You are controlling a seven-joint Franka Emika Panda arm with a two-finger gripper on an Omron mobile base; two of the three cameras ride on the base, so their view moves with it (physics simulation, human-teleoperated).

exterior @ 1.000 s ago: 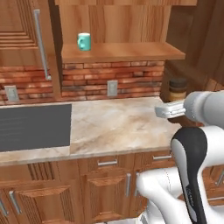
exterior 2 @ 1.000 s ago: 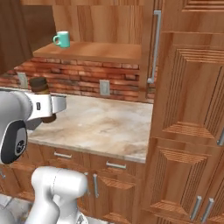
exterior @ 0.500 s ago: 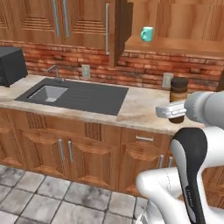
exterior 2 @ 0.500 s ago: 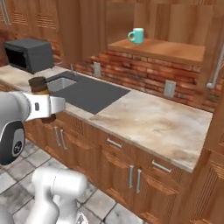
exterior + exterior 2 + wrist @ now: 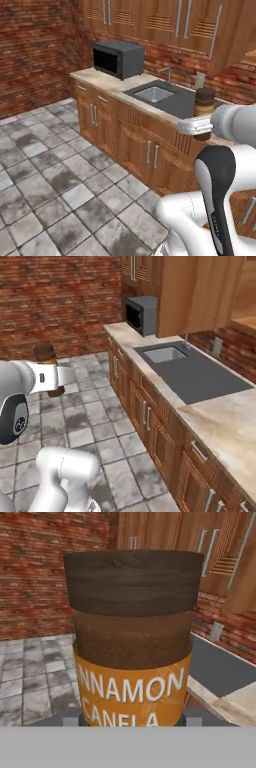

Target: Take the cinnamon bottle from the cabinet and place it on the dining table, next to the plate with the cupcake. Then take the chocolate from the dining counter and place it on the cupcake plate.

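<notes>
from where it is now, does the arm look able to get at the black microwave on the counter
Probably not. The black microwave sits at the counter's far end, beyond the steel sink, and the gripper is already shut on the brown-lidded cinnamon bottle, so its jaws aren't free.

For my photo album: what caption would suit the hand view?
Cinnamon bottle held upright in the gripper, brick wall and kitchen counter behind.

The brown cinnamon bottle with the dark wooden-looking cap and orange label (image 5: 132, 637) sits close to the hand camera, its base and part of the label's lower line hidden behind the grey gripper band at the frame's bottom. From the left base side, the white gripper (image 5: 196, 126) covers the bottle's lower half. Can make out the fingertips low in the hand view, on either side of the bottle.
</notes>
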